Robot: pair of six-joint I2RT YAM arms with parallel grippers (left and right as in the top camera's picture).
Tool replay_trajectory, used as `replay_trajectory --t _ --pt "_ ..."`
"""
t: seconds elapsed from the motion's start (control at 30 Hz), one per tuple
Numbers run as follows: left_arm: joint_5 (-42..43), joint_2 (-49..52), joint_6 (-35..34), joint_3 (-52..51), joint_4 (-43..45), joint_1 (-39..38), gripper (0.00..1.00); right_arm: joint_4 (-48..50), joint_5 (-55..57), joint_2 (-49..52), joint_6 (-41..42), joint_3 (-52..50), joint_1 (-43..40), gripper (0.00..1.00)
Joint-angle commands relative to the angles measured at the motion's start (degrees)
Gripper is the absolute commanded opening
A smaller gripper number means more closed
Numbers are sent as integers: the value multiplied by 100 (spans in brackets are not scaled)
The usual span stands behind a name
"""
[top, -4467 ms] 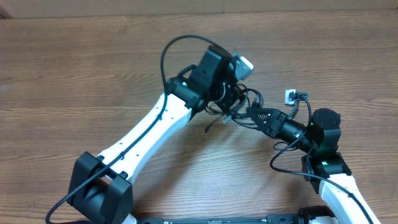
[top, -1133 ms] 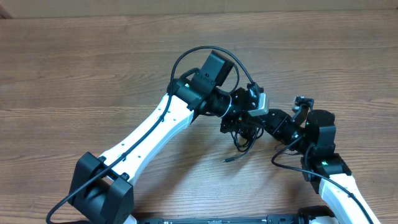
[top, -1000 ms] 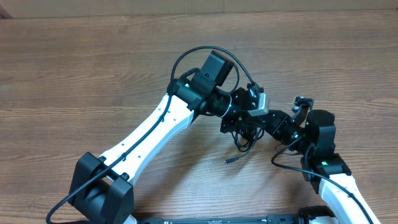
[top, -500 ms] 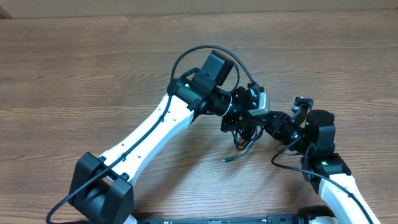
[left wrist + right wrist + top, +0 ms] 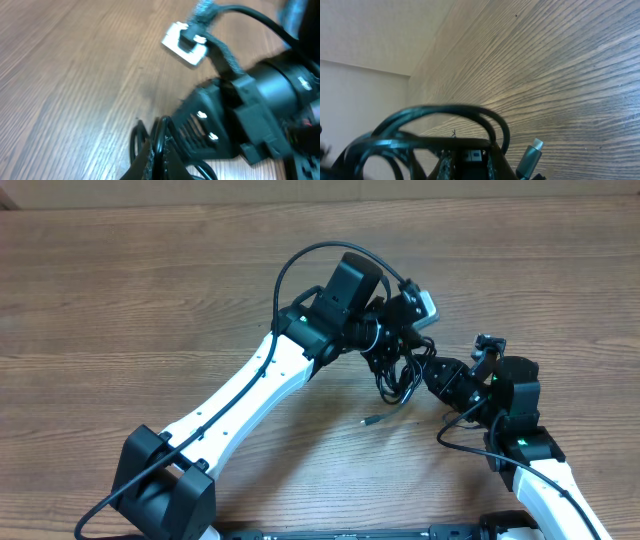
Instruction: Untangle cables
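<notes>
You're early in this one. The tangle of thin black cords sits bunched between the two arms, right of centre over the brown wood-grain table, and no strand is separated yet. The left gripper is clamped on a couple of loops. The right gripper is pinched shut on the bundle from the opposite side. One small metal-tipped plug end trails free towards you. My read on what's left: work the loops apart and lay each cord out singly.
</notes>
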Motion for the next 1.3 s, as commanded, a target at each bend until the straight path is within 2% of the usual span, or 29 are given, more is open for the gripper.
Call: replay_trajectory --t 0.0,0.2,0.47,0.87,1.27 --pt "-774 -68 -890 149 205 -26 4 83 -313 -52 -184 96 24 4" --pt "-1423 -68 -1473 149 232 -26 4 125 -400 -52 -328 96 24 4" --pt "-1460 -68 -1582 149 203 46 4 472 -960 -52 -623 96 24 4" --pt "-1825 -68 -1978 149 205 354 4 457 -975 -52 -621 96 24 4" --pt "-1836 -68 -3635 149 385 833 4 332 -883 -52 -621 96 24 4"
